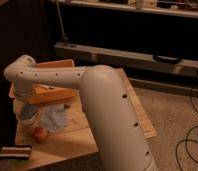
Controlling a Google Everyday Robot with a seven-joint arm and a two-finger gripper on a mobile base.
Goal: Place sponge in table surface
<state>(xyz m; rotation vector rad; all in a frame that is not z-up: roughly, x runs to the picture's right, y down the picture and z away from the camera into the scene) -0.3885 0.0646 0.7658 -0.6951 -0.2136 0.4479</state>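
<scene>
**My arm [99,107] over the table surface [67,141], the sponge [28,109] at its left end**

My arm hides much of the table surface and part of the orange bin [54,92]. My gripper [25,101] hangs at the table's left end, above the white cup [28,121]. It is wide open, but I cannot tell whether it is holding anything. The sponge shows just under it, seemingly over the cup rather than over bare wood. Released there, it could land in the cup or tip it instead of reaching the planks.
</scene>
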